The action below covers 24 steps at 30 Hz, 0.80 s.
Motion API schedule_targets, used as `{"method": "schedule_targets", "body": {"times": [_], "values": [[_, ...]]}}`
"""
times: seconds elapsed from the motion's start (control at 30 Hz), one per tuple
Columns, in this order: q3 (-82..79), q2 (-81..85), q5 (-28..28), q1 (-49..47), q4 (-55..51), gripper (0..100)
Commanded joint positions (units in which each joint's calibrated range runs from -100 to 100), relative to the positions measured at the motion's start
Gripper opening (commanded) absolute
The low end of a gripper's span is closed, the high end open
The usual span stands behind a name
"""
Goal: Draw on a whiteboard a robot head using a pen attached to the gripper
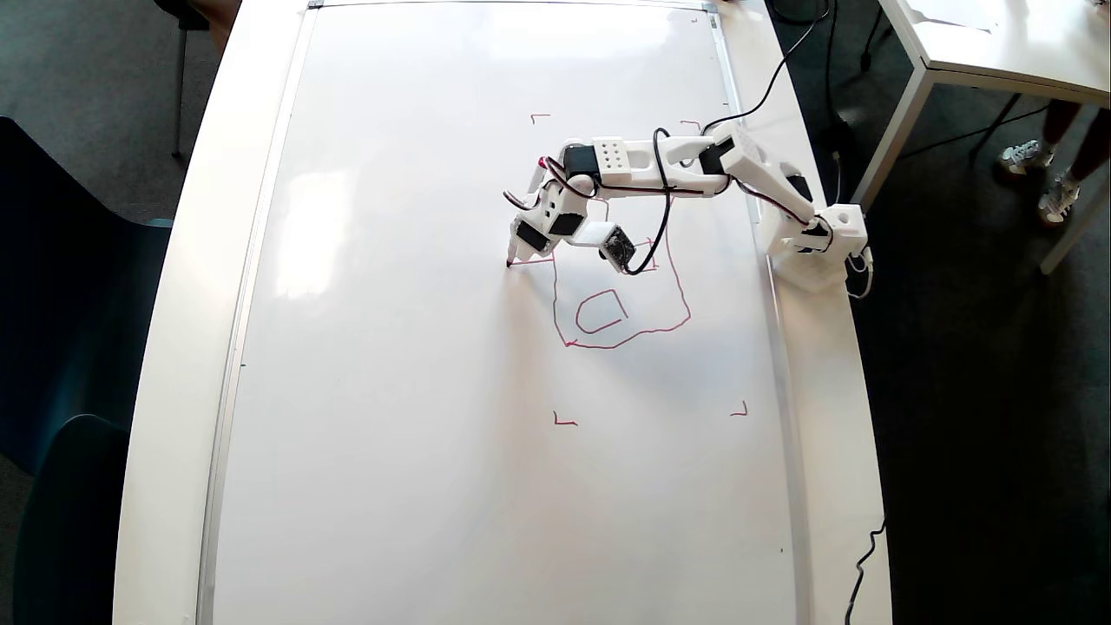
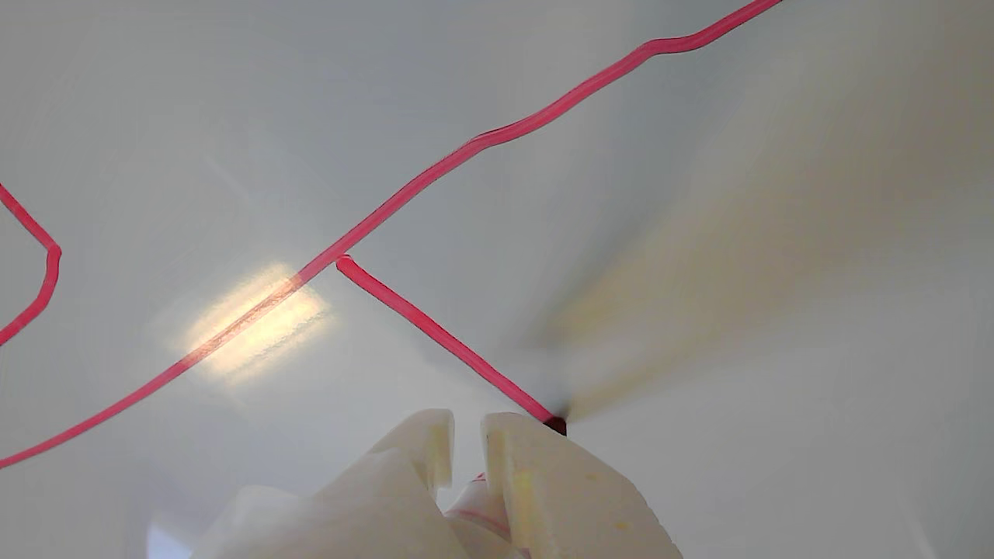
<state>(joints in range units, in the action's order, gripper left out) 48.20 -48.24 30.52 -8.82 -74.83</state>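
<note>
The whiteboard (image 1: 417, 347) covers most of the table. The robot head (image 1: 608, 334) is a wobbly red outline with small shapes (image 1: 601, 312) inside; the arm hides its upper part. My gripper (image 1: 524, 246) is shut on the pen (image 1: 511, 256), whose tip touches the board left of the outline. A short red line (image 1: 531, 259) runs from the outline to the tip. In the wrist view the gripper (image 2: 466, 435) holds the pen (image 2: 475, 501). Its dark tip (image 2: 556, 425) ends a straight red line (image 2: 443, 338) that branches off the outline (image 2: 497, 136).
Small red corner marks (image 1: 564, 422) (image 1: 739, 411) (image 1: 540, 116) sit around the drawing. The arm's base (image 1: 820, 247) stands at the board's right edge with cables (image 1: 781, 61) behind it. Another table (image 1: 998, 43) and a person's feet (image 1: 1028, 156) are at top right. Dark chairs (image 1: 52, 347) stand left.
</note>
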Motion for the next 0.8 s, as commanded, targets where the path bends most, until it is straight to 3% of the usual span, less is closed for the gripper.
{"method": "schedule_targets", "body": {"times": [0.0,0.27,0.77], "values": [[-0.2,-0.5,-0.2,-2.1,0.6,1],[-0.6,-1.7,-0.2,-2.4,7.8,1],[0.4,-2.5,2.5,3.5,7.8,1]]}}
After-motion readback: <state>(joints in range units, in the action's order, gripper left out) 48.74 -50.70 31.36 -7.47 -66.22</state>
